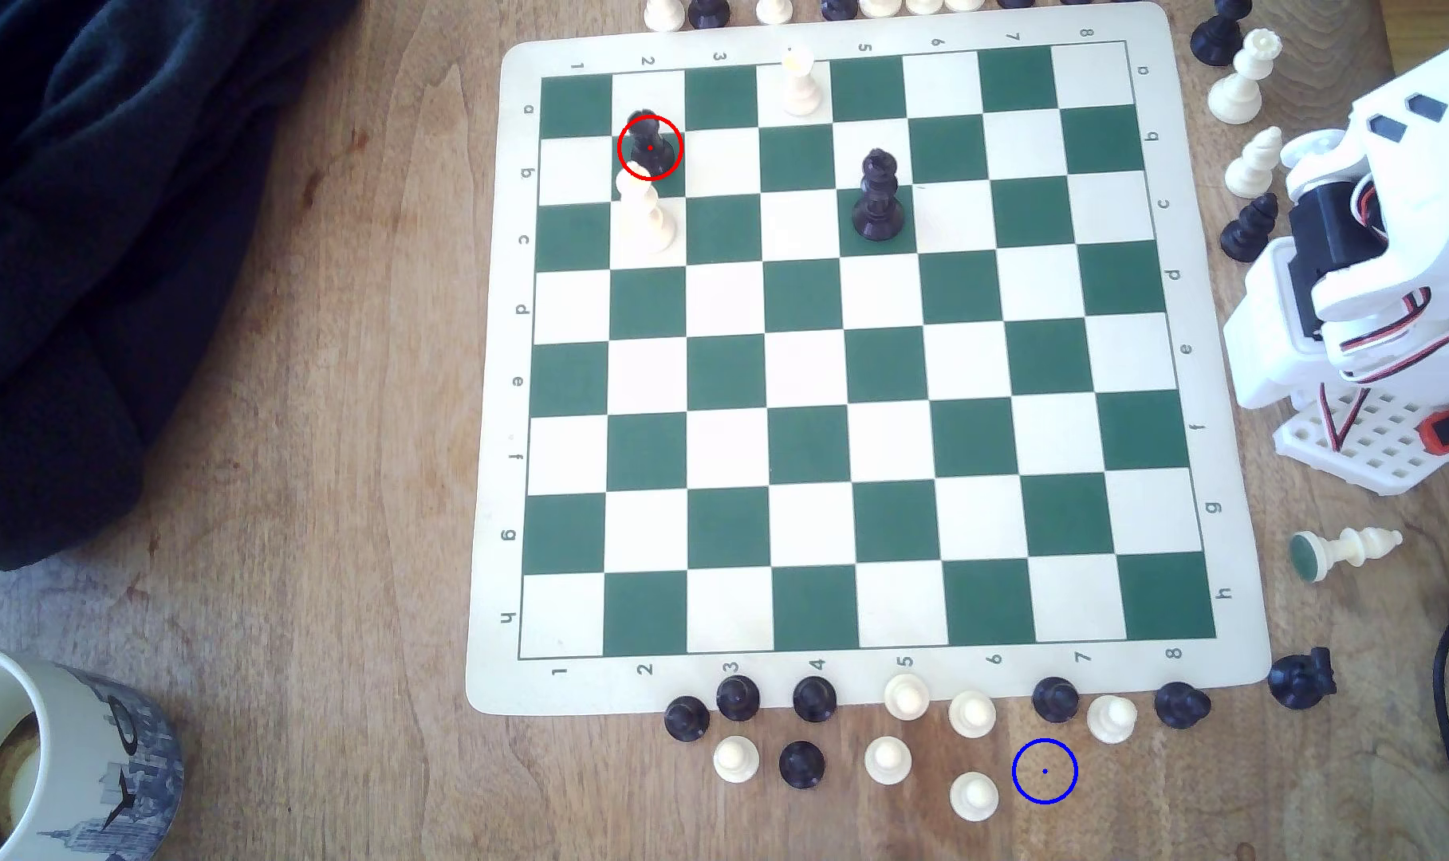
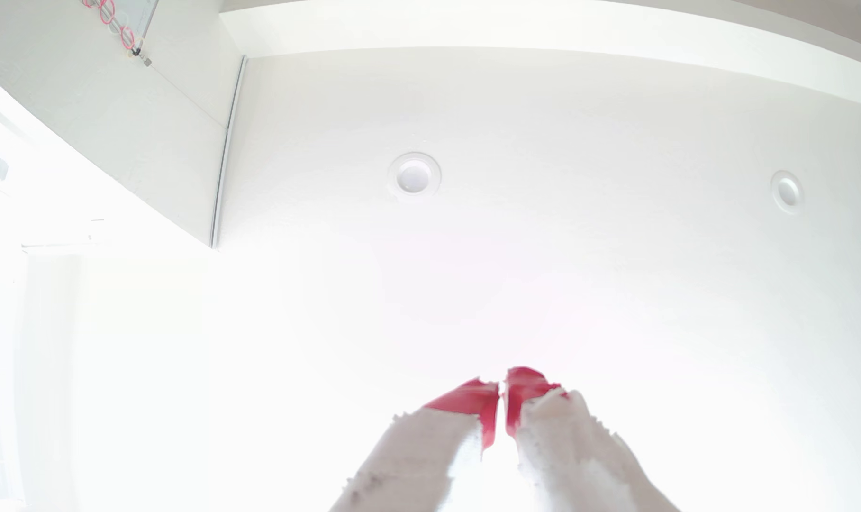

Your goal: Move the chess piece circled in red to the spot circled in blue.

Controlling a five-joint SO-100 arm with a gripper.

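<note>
The chess piece [image 1: 649, 142], a small black pawn inside a red ring, stands on the green-and-white board [image 1: 862, 687] near its far left corner in the exterior view, with a tall cream piece [image 1: 644, 211] right in front of it. The spot [image 1: 1045, 772] is a blue ring on bare wood in front of the board's near edge, toward the exterior view's right. The white arm [image 1: 1367, 248] is folded at the exterior view's right edge, far from both. In the wrist view my gripper [image 2: 502, 386] points up at a white ceiling, red-tipped fingers closed together with nothing between them.
A tall black piece [image 1: 877, 199] and a cream piece [image 1: 800, 83] stand on the board. Black and cream pawns [image 1: 886, 757] crowd the wood around the blue ring. More pieces line the far edge and right side. A dark cloth [image 1: 83, 248] and a mug [image 1: 50, 762] lie at the left.
</note>
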